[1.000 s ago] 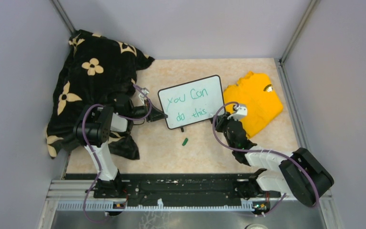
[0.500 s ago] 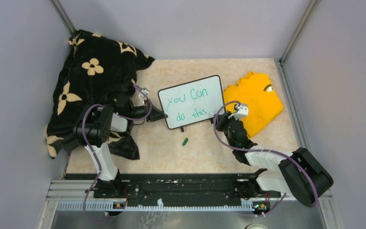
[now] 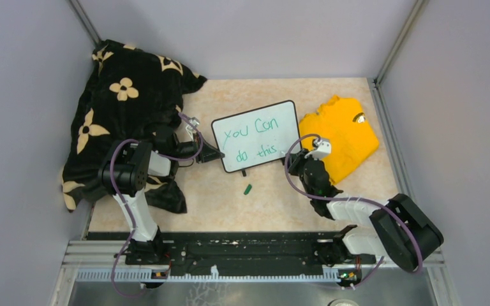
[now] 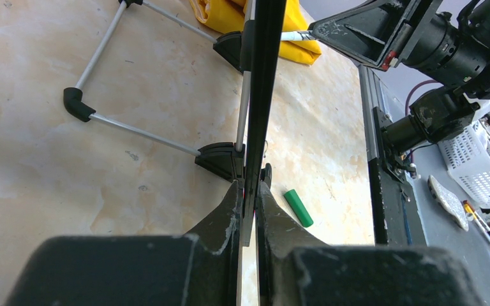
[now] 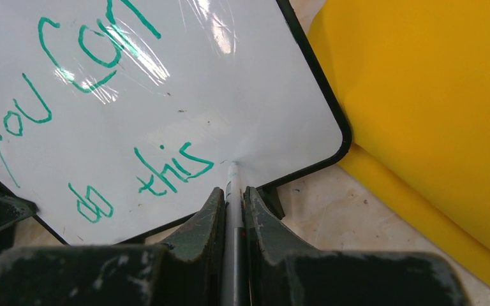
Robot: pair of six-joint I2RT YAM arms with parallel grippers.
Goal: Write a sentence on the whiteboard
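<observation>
The whiteboard [image 3: 256, 135] stands tilted on its wire stand mid-table, with "you Can do this" written on it in green. My left gripper [image 3: 219, 153] is shut on the board's left edge [image 4: 259, 95], seen edge-on in the left wrist view. My right gripper [image 5: 233, 191] is shut on a marker [image 5: 232, 191]. The marker's tip touches the whiteboard [image 5: 185, 95] just right of the word "this". In the top view the right gripper [image 3: 296, 156] is at the board's lower right corner.
A green marker cap [image 3: 247, 189] lies on the table in front of the board, also in the left wrist view [image 4: 298, 207]. A folded yellow shirt [image 3: 341, 137] lies right of the board. A black blanket with cream flowers [image 3: 124, 95] is heaped at the back left.
The right arm's elbow has shifted slightly left; both grippers and the board look unchanged.
</observation>
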